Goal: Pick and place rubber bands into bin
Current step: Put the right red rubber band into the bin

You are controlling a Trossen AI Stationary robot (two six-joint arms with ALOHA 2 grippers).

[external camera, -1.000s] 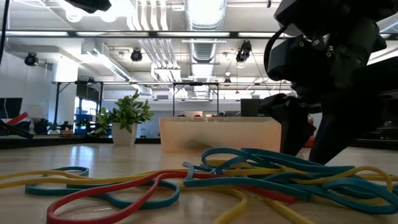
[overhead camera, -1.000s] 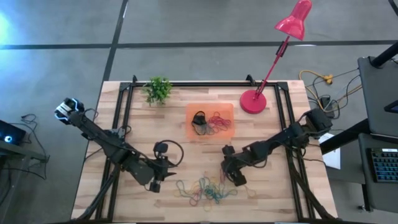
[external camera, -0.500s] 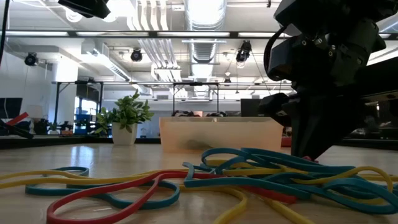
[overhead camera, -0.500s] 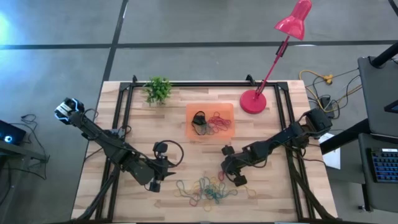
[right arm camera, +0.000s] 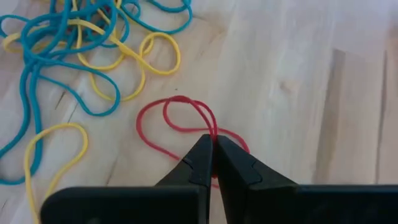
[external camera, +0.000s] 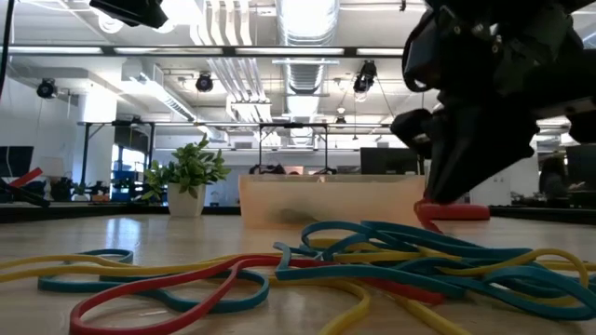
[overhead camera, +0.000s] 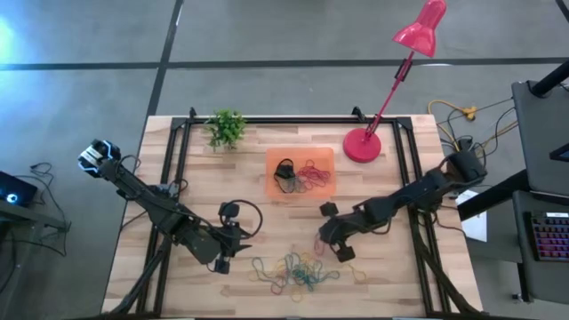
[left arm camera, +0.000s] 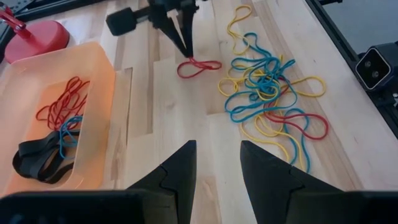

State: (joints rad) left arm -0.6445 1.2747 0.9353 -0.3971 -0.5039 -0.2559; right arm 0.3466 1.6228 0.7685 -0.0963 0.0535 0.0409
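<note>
A tangle of blue, yellow and red rubber bands [overhead camera: 293, 271] [left arm camera: 267, 93] [external camera: 391, 251] lies on the wooden table near its front edge. One red rubber band [right arm camera: 177, 121] [left arm camera: 199, 65] lies apart from it, toward the bin. My right gripper [right arm camera: 212, 149] [overhead camera: 338, 253] is shut on that band. The orange bin [overhead camera: 300, 173] [left arm camera: 93, 62] stands at mid-table and holds red, black and blue bands. My left gripper [left arm camera: 217, 168] [overhead camera: 222, 260] hovers open to the left of the tangle, with nothing between its fingers. My right gripper pinches the red rubber band between its two fingertips, where the twisted loop's strands meet [right arm camera: 211, 132]. The fingers slant down at it from the table's right side. The rest of the band spreads out flat below the tips, on or just above the wood.
A small potted plant [overhead camera: 227, 127] stands at the far left. A red lamp's round base [overhead camera: 362, 145] stands right of the bin. Black frame rails [overhead camera: 173, 178] run along the table's left, right and far sides. Bare wood lies between bin and tangle.
My right gripper has shut on the red band and then risen a little, as the low view shows. The tangle of bands has stayed where it was.
</note>
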